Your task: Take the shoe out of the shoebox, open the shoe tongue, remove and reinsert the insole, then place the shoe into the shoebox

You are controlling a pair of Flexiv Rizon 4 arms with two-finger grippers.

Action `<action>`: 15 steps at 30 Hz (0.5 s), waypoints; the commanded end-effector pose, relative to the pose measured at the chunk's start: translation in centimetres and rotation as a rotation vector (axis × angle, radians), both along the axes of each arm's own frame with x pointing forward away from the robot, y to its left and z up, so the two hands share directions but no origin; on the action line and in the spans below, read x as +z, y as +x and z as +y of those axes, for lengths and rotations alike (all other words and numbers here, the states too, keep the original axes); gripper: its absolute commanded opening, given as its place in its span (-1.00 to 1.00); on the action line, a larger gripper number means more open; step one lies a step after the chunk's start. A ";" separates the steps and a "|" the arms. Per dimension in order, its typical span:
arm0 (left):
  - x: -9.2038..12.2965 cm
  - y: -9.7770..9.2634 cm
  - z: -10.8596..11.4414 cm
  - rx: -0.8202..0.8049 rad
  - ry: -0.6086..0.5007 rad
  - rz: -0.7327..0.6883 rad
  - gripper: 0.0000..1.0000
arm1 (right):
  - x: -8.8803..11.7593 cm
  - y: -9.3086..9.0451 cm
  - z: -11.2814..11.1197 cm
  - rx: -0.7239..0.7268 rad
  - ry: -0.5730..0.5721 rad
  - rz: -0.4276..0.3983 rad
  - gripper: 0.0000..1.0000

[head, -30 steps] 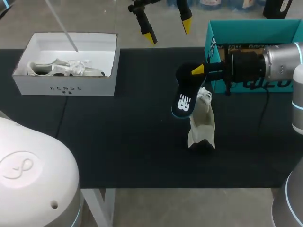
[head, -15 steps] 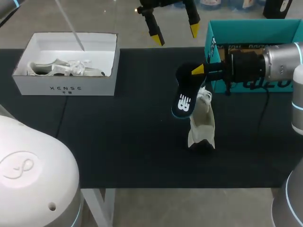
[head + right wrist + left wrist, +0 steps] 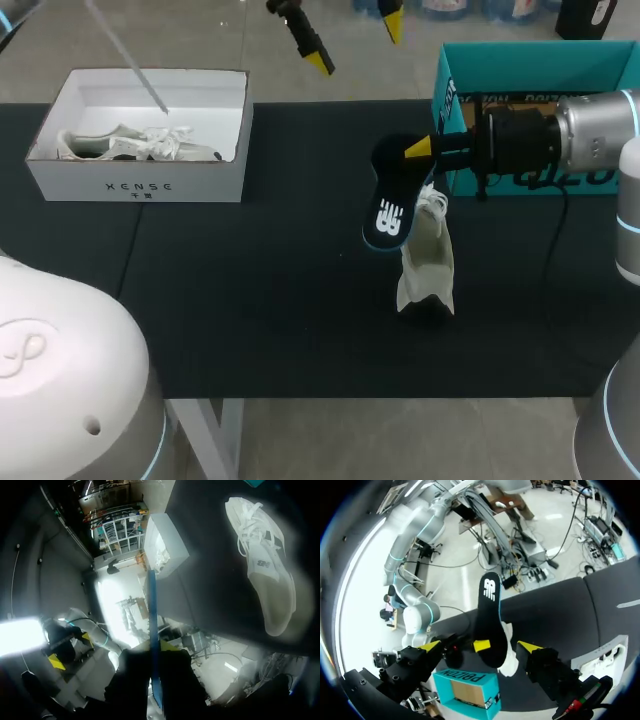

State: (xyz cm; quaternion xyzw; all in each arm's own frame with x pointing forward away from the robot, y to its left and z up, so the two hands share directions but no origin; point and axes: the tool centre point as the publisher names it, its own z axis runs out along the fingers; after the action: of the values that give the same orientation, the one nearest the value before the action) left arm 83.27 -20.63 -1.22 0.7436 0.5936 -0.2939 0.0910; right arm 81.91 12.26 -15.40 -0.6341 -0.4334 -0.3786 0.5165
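Your left gripper [image 3: 355, 45] has drawn further back past the table's far edge, fingers spread wide and empty. Nearest you, the shoe [image 3: 425, 265] lies on the mat. Just above it the right gripper [image 3: 425, 152] pinches the insole [image 3: 392, 205], out and awaiting reinsertion, beside the teal shoebox [image 3: 530, 65].

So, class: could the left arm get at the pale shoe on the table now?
Probably yes. The left gripper hangs, fingers open, beyond the table, and the near end of the shoe lies uncovered; only the insole, in the right gripper, overhangs its far end.
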 end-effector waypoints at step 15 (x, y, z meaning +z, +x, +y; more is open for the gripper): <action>-6.4 -3.8 4.9 0.474 -1.170 0.246 1.00 | 0.0 0.0 0.0 0.000 -0.003 0.001 -1.00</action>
State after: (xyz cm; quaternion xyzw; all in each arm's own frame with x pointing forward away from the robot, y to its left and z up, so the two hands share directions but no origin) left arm 80.20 -16.32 -6.65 0.6621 0.5960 -0.4034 0.2088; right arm 81.90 12.26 -15.40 -0.6341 -0.4333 -0.3786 0.5165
